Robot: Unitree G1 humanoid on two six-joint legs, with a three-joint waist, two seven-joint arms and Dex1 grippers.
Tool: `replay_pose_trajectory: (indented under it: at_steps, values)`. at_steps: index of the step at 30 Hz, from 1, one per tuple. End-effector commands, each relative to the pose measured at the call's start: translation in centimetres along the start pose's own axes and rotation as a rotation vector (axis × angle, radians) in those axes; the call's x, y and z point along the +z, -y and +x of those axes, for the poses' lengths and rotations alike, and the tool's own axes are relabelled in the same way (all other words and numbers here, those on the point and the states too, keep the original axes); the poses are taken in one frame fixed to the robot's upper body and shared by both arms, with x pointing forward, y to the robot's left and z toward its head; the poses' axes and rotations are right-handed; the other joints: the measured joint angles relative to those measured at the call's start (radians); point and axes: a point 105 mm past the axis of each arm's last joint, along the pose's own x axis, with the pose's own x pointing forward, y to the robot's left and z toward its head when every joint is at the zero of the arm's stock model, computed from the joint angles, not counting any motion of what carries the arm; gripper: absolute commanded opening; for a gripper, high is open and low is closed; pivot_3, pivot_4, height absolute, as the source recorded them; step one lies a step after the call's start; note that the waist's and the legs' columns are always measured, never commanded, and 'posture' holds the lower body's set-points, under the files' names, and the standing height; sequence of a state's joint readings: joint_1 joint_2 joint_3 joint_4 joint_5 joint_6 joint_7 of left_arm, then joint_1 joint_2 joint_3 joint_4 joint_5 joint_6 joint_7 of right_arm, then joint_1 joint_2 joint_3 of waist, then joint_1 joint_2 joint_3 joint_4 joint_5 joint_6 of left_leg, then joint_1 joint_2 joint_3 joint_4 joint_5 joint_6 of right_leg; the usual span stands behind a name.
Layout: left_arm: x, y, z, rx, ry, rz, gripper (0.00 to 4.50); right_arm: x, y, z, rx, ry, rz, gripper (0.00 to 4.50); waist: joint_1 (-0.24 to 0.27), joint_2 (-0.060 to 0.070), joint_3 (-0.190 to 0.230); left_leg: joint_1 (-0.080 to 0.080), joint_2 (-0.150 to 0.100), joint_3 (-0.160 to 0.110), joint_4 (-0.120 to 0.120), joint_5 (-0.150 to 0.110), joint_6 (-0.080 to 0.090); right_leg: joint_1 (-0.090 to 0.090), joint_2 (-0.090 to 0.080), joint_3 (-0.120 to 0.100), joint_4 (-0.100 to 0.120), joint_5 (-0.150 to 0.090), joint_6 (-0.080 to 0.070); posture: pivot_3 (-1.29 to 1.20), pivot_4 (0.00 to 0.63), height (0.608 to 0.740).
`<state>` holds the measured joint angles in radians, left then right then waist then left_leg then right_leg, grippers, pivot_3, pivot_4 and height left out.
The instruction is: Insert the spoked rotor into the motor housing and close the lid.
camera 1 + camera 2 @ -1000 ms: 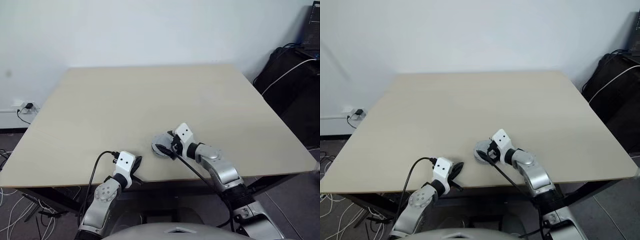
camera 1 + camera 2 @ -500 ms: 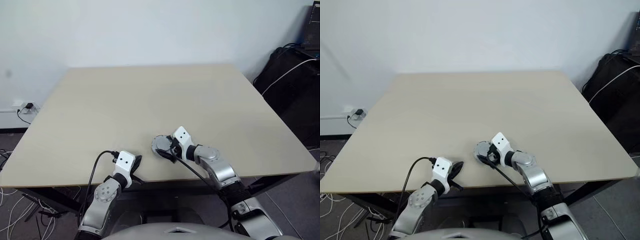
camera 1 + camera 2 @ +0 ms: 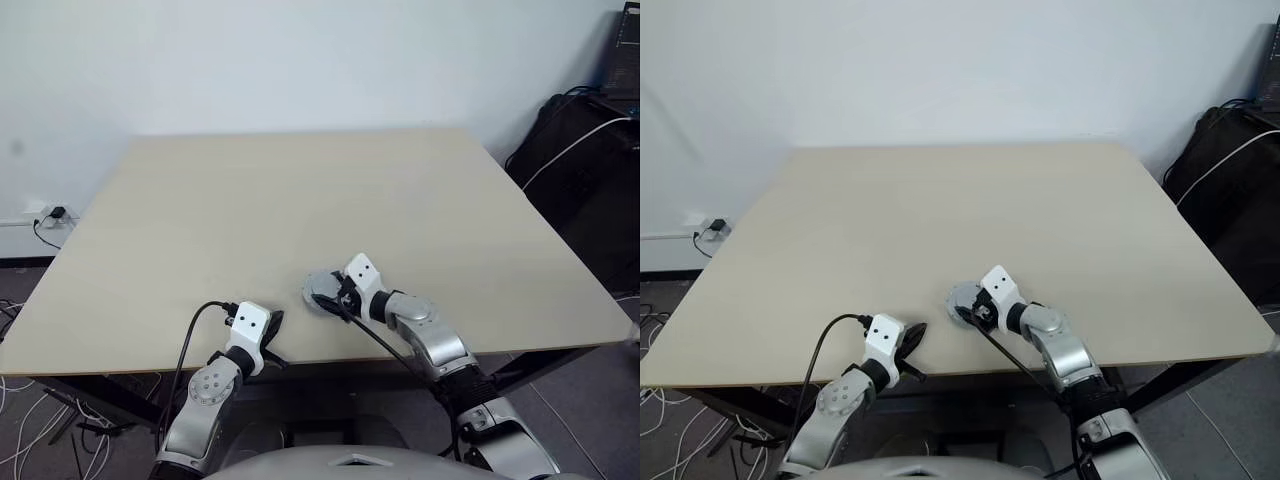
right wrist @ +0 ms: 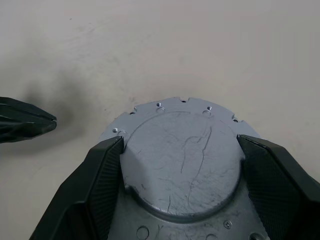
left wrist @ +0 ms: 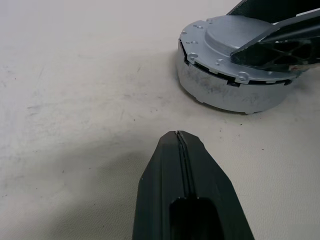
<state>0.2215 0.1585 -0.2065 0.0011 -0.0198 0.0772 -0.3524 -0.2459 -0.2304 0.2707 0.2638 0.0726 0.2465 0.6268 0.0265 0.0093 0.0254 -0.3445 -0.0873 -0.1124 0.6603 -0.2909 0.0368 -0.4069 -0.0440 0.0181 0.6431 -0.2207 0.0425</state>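
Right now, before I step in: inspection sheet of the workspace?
Surface: beige table, motor near its front edge.
Job's things: lid seated smooth face up on motor housing.
Clutter: nothing seen.
End effectors: left end effector shut, apart from the housing; right end effector closed, fingers gripping the lid's raised centre.
Cables: black cable at left wrist; loose cables on floor.
Surroundings: wall socket left; dark equipment with white cable right.

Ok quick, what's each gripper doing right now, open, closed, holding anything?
Left gripper: closed, holding nothing, resting beside the motor housing.
Right gripper: closed, fingers holding the raised centre of the lid, which sits on the housing.
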Motion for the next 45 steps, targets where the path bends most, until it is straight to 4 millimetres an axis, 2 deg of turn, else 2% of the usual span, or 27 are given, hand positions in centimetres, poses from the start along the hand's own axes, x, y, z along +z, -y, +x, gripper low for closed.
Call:
replay_pose_trajectory:
  at_steps: [1,13,21,29,34,39,43,45]
  values:
    - [1.5,-0.1,0.3,-0.004,0.059,0.016,0.0,0.9,0.0,0.2,-0.009,0.036,-0.039,3.29,-0.001,0.0,0.0,0.0,0.0,0.0,0.0,0.0,0.0,0.0,0.0,0.0,0.0,0.0,0.0,0.0,0.0,0.74]
    - [1.7,-0.2,0.2,-0.001,0.062,0.019,0.0,0.3,-0.1,0.5,-0.012,-0.036,-0.072,3.29,-0.006,0.001,0.0,0.001,0.0,0.0,0.0,0.0,0.0,0.001,0.0,0.0,0.0,0.0,0.0,0.0,0.0,0.74]
    - [1.7,0.0,0.0,-0.001,0.062,0.02,0.0,-0.8,0.0,0.3,0.003,-0.125,-0.078,3.29,-0.007,0.004,-0.004,0.002,0.0,0.0,0.0,0.0,0.0,0.002,0.0,0.0,0.0,0.0,0.0,0.0,0.0,0.74]
    - [1.6,0.0,0.0,-0.002,0.06,0.02,0.0,-1.0,0.2,0.2,-0.007,-0.128,-0.072,3.29,-0.006,0.004,-0.004,0.003,0.0,0.0,0.0,0.0,0.0,0.003,0.0,0.0,0.0,0.0,0.0,0.0,0.0,0.74]
    - [1.6,-0.1,0.0,-0.001,0.06,0.021,0.0,-1.9,1.6,0.4,-0.107,-0.2,-0.034,3.29,-0.008,0.004,-0.004,0.005,0.0,0.0,0.0,0.0,0.0,0.005,0.0,0.0,0.0,0.0,0.0,0.0,0.0,0.74]
    - [1.6,-0.1,0.1,-0.002,0.06,0.022,0.0,-1.8,0.8,0.4,-0.056,-0.202,-0.055,3.29,-0.008,0.004,-0.003,0.015,0.0,0.0,0.0,-0.003,-0.005,0.016,-0.001,0.0,0.0,-0.003,-0.003,0.0,0.0,0.74]
    - [1.8,-0.2,0.3,-0.009,0.061,0.034,0.0,-2.1,0.1,0.1,-0.003,-0.217,-0.059,3.29,-0.007,0.005,-0.003,0.014,0.0,0.0,0.0,-0.003,-0.005,0.016,-0.001,0.0,-0.001,-0.003,-0.003,0.0,0.0,0.74]
    - [2.1,-0.4,0.5,-0.013,0.065,0.056,0.0,-2.1,0.1,0.1,-0.003,-0.218,-0.058,3.29,-0.007,0.005,-0.003,0.014,0.0,-0.001,0.0,-0.003,-0.004,0.015,-0.001,-0.001,-0.001,-0.002,0.001,0.0,0.0,0.74]
